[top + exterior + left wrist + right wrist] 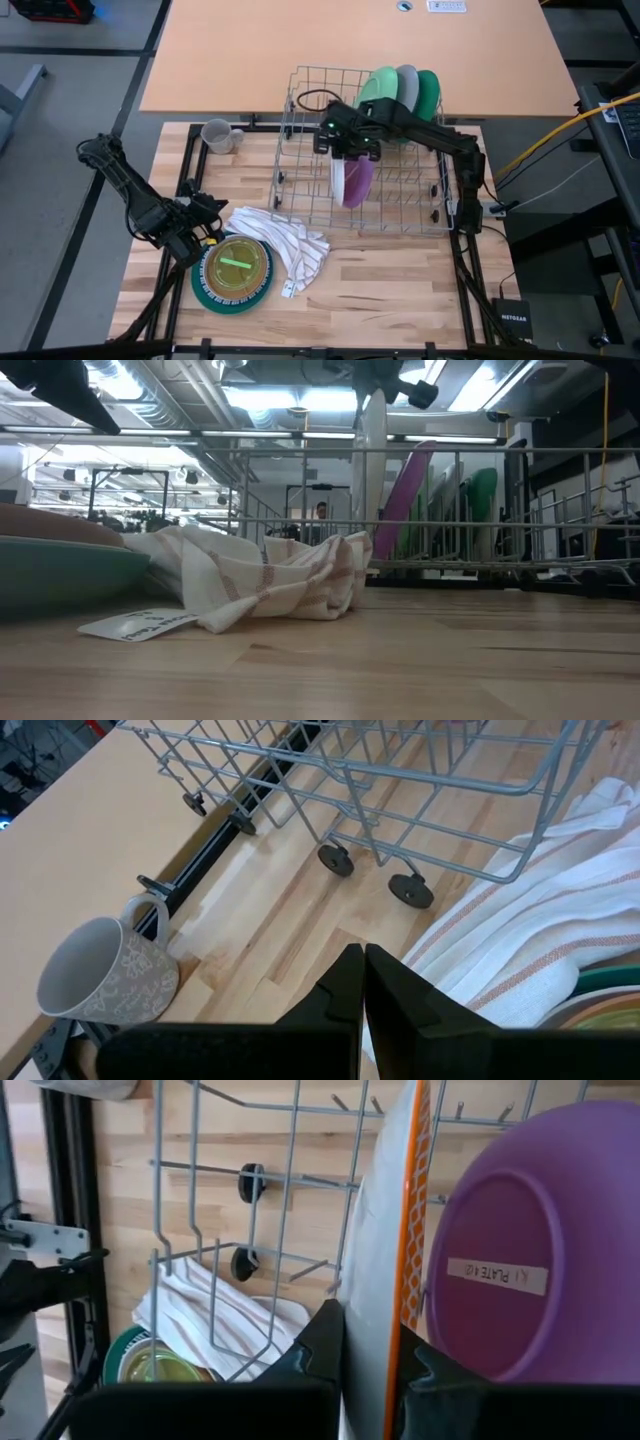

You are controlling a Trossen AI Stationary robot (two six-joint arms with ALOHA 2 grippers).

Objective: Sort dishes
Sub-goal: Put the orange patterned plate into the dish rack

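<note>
R gripper (345, 152) pinches white plate (375, 1270) rim in rack (300, 130) – purple plate (510, 1250) just beside

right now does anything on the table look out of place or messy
The striped cloth lies crumpled on the table between the wire rack and the stack of plates, one edge draped over the stack's rim. A grey mug stands alone left of the rack. Nothing looks spilled or broken.
</note>
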